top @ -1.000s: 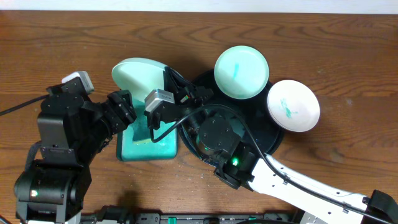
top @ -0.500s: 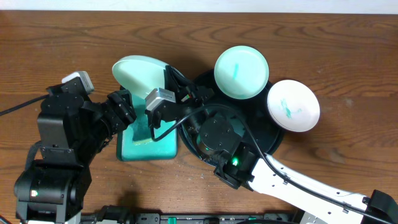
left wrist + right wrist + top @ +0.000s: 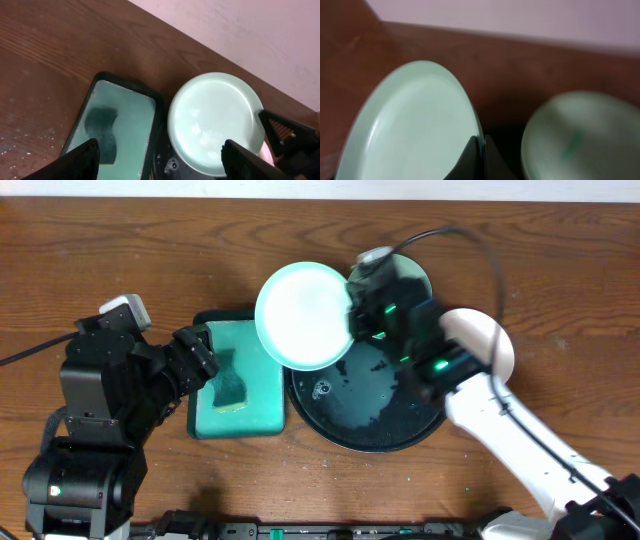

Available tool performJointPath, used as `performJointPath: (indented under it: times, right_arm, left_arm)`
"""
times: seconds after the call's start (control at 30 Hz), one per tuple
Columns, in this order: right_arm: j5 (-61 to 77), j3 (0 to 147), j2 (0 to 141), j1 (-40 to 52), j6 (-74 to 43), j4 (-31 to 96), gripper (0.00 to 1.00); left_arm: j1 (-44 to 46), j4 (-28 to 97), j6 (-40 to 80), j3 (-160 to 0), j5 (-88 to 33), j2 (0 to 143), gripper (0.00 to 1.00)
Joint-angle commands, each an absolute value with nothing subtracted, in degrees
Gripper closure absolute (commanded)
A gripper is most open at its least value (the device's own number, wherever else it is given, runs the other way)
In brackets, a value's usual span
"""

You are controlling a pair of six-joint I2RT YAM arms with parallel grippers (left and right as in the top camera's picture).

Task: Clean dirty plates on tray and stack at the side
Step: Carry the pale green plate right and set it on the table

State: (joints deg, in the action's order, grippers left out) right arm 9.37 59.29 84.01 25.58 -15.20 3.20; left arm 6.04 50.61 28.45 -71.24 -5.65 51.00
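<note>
The right claw (image 3: 350, 320) is pinched tight on the rim of a pale mint plate (image 3: 300, 315), which looks clean. It's holding the plate up over the left edge of the black tray (image 3: 370, 420). A smeared plate (image 3: 570, 140) sits at the tray's far side, and a white plate (image 3: 497, 345) peeks out from behind the arm. The left claw (image 3: 195, 360) is spread wide over the teal tray (image 3: 255, 420) with the sponge (image 3: 228, 385), on the desk (image 3: 560, 260).
</note>
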Motion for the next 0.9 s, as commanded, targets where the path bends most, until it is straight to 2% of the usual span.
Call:
performJointPath:
  times: [0.0, 0.2, 0.33, 0.43, 0.6, 0.87]
  right_arm:
    - [24.71, 59.68, 81.69, 14.7, -24.47, 8.08, 0.99]
    - [21.15, 59.66, 81.3, -12.75, -30.96, 20.86, 0.99]
    - [16.69, 59.66, 83.35, -29.69, -35.16, 23.9, 0.99]
    - [13.21, 59.61, 85.76, -38.33, -35.79, 24.91, 0.99]
    - [1.26, 59.57, 91.72, -45.1, -35.55, 30.83, 0.99]
    - [1.58, 59.57, 100.16, -43.48, -34.74, 35.83, 0.99]
  left_arm:
    - [5.74, 50.46, 28.08, -72.03, -4.91, 50.92, 0.22]
    - [5.74, 50.46, 28.08, -72.03, -4.91, 50.92, 0.22]
    - [5.74, 50.46, 28.08, -72.03, -4.91, 50.92, 0.22]
    - [5.74, 50.46, 28.08, -72.03, -4.91, 50.92, 0.22]
    - [5.74, 50.46, 28.08, -72.03, -4.91, 50.92, 0.22]
    - [5.74, 50.41, 28.08, -72.03, -4.91, 51.2, 0.22]
